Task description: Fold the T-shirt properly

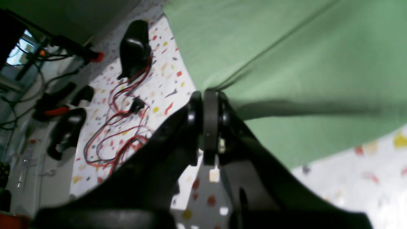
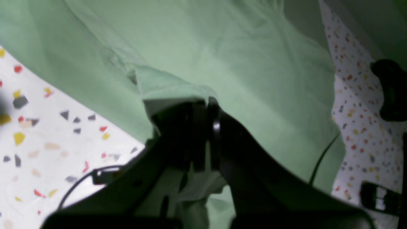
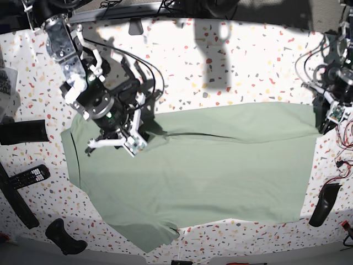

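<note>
The T-shirt, pale sage green, lies spread wide across the speckled table, with a long crease running across its upper part. My right gripper is at the shirt's upper left in the base view. In the right wrist view this gripper is shut on a raised fold of the cloth. My left gripper sits at the shirt's far right edge. Seen from the left wrist, it is shut on the green cloth, and creases run out from the pinch.
Red and black wires and a black rounded device lie beside the left arm. A remote, a black block and a black handle lie at the left. A black object lies at the lower right.
</note>
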